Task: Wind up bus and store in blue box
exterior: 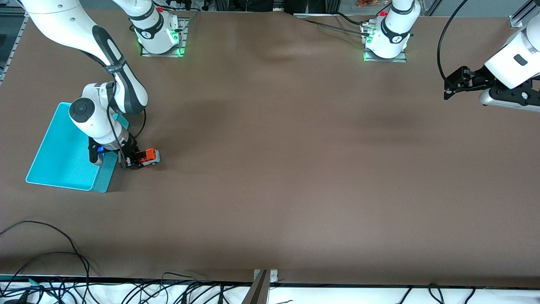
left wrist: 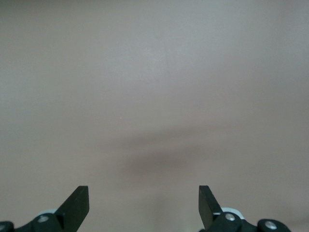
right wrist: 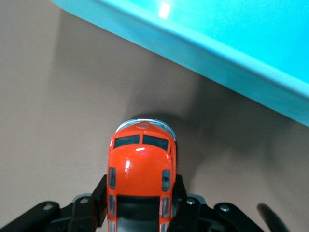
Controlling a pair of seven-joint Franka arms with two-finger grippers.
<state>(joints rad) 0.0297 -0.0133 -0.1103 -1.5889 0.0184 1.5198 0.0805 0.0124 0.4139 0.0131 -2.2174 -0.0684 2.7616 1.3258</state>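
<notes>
Right wrist view: fingers [right wrist: 99, 200] on bus [right wrist: 141, 166].

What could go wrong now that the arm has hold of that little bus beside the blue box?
The right gripper pinches only the rear sides of the bus, so the bus might twist or slip out when lifted. The bus sits low beside the blue box, so it could knock the box's wall if carried across without enough height. The left gripper waits open over bare table at its own end, too far off to help.
</notes>
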